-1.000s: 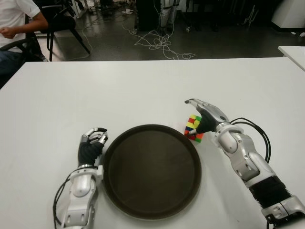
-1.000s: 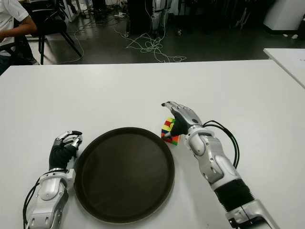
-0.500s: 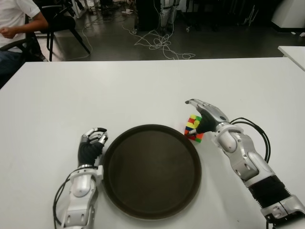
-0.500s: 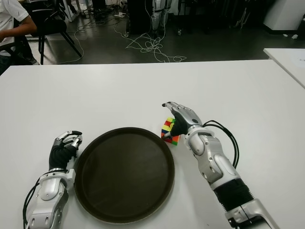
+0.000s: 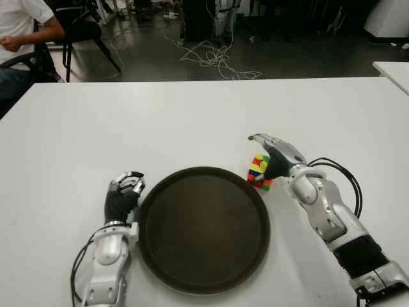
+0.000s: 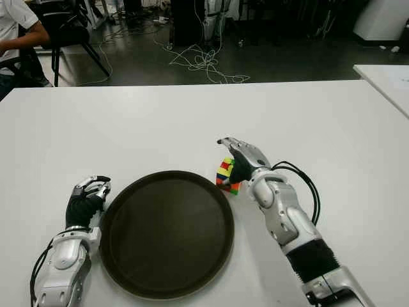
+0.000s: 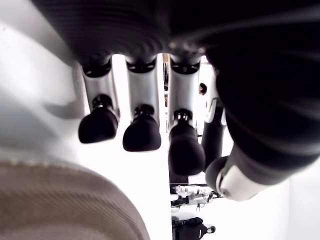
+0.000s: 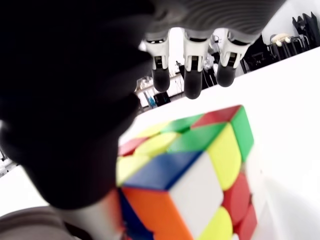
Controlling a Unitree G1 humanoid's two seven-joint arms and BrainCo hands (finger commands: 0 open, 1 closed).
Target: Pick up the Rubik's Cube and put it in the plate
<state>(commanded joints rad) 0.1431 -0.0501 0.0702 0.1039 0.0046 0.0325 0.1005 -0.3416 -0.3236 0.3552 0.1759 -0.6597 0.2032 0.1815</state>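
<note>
Right hand [image 5: 276, 155] spread over tilted multicoloured Rubik's Cube [image 5: 259, 172] beside plate [image 5: 203, 281].

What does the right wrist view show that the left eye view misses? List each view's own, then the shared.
Only the right wrist view: the cube's facets from close by, with three extended fingertips past its far edge, not touching it.

Only the left eye view: the whole plate, bare, with the cube on the table just off its right rim; the left hand curled at the plate's left rim; a seated person at the far left.

Both: the right hand arched over the cube, which is not in the plate.
</note>
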